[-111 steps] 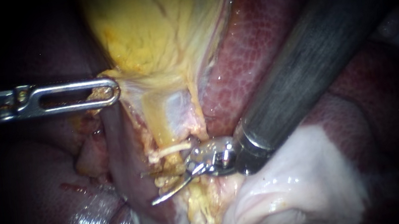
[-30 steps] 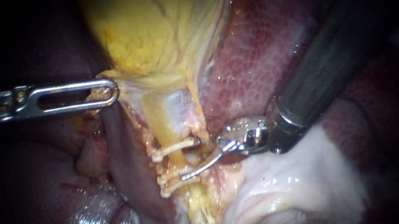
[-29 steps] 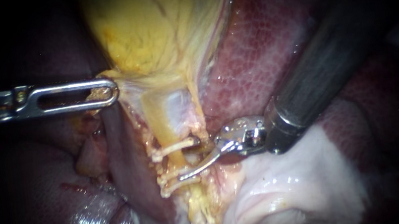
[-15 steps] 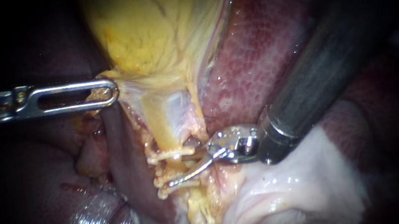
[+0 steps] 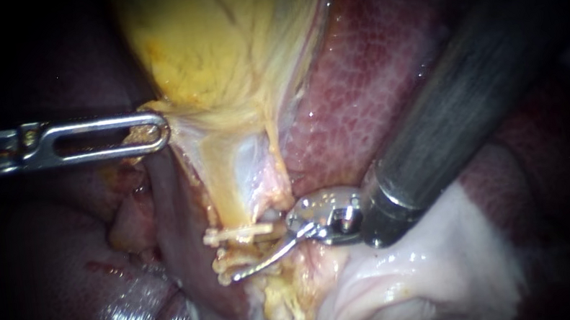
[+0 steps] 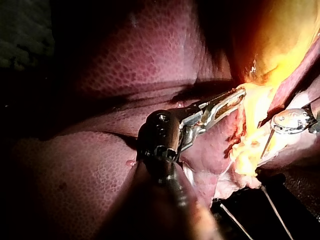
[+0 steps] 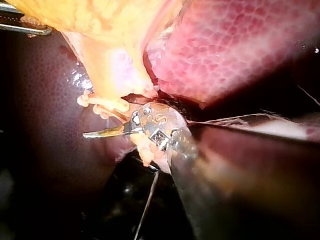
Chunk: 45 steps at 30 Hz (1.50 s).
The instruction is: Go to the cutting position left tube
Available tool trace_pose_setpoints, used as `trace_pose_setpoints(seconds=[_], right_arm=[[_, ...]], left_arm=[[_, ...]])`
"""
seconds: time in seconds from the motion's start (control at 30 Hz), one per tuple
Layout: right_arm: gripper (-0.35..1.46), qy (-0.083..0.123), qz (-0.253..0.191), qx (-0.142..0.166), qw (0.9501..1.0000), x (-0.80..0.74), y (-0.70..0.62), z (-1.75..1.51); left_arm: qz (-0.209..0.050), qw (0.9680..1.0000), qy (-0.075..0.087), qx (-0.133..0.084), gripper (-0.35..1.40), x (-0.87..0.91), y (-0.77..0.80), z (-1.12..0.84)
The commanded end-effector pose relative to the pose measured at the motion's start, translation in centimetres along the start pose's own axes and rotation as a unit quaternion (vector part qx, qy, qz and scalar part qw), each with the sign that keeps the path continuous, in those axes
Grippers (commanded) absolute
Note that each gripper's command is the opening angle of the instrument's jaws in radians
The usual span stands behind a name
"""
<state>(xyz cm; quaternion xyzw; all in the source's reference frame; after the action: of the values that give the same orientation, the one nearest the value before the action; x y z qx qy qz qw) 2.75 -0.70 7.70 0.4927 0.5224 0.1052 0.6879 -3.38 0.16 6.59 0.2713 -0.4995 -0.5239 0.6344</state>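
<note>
The yellow gallbladder (image 5: 226,36) narrows into a pale tube (image 5: 231,195) that carries two cream clips, an upper clip (image 5: 239,231) and a lower clip (image 5: 229,263). My right instrument (image 5: 249,251) comes in from the upper right. Its blades are open at the tube between the clips; the lower curved blade (image 5: 261,261) crosses in front and the other is mostly hidden. The right wrist view shows that blade (image 7: 102,132) just under the clips (image 7: 100,105). My left instrument (image 5: 164,131) is shut on the gallbladder's edge (image 6: 247,95), holding it out to the left.
Red liver (image 5: 362,78) lies behind and to the right of the gallbladder. White tissue (image 5: 421,259) sits under the right shaft (image 5: 451,96). A dark purple fold (image 5: 176,217) runs alongside the tube's left. Ragged yellow fat (image 5: 285,305) hangs under the clips.
Over the last second my right instrument has slid left, its blade reaching farther across the tube. The clips and tube have shifted slightly left. My left instrument has held still.
</note>
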Motion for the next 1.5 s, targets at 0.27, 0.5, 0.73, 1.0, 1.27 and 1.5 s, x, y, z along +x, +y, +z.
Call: trace_pose_setpoints(seconds=[0.27,0.5,0.73,1.0,1.27,1.5], right_arm=[[1.26,-0.007,0.007,0.013,0.9999,0.02,0.06,0.11],[1.28,-0.004,0.016,0.016,0.9997,0.03,0.14,0.23],[1.28,0.012,0.021,0.023,0.9995,0.04,0.19,0.28],[1.28,0.023,0.027,0.026,0.999,0.05,0.29,0.34],[1.28,0.023,0.027,0.025,0.999,0.05,0.31,0.34],[1.28,0.023,0.027,0.026,0.9991,0.04,0.31,0.33]], left_arm=[[0.0,1.0,0.0,0.0,-0.35,0.0,0.0,0.02],[0.0,1.0,-0.002,-0.002,-0.35,0.0,-0.01,0.05],[0.001,1.0,-0.002,-0.003,-0.35,-0.04,-0.02,0.07],[0.001,1.0,-0.002,-0.003,-0.35,-0.05,-0.03,0.09],[0.001,1.0,-0.002,-0.003,-0.35,-0.05,-0.04,0.09],[0.001,1.0,-0.002,-0.004,-0.35,-0.05,-0.04,0.09]])
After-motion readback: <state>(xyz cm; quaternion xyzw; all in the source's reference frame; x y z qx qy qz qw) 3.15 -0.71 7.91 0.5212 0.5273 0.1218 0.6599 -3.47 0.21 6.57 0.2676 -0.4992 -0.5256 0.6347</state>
